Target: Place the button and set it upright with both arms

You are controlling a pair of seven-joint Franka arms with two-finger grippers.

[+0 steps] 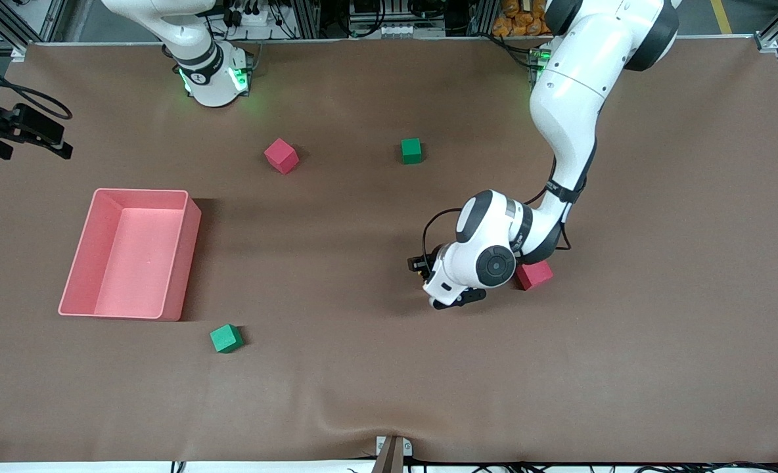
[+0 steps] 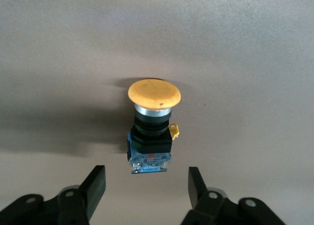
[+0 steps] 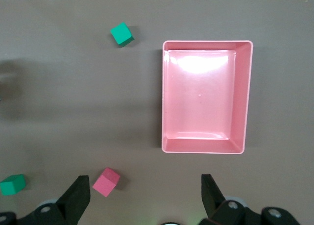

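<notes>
The button point(image 2: 151, 131) has a round orange cap, a black neck and a blue base. In the left wrist view it looks to stand on the brown table with its cap up. My left gripper point(image 2: 147, 185) is open, its two black fingers point(image 2: 95, 185) either side of the base and apart from it, holding nothing. In the front view that gripper point(image 1: 420, 266) sits low over the middle of the table and the hand hides the button. My right gripper point(image 3: 144, 195) hangs open and empty, high at the left edge of the front view.
A pink tray point(image 1: 179, 263) lies toward the right arm's end. A red cube point(image 1: 280, 156) and a green cube point(image 1: 411, 150) sit near the bases. Another green cube point(image 1: 226, 338) lies nearer the camera. A second red cube point(image 1: 535, 274) rests beside the left wrist.
</notes>
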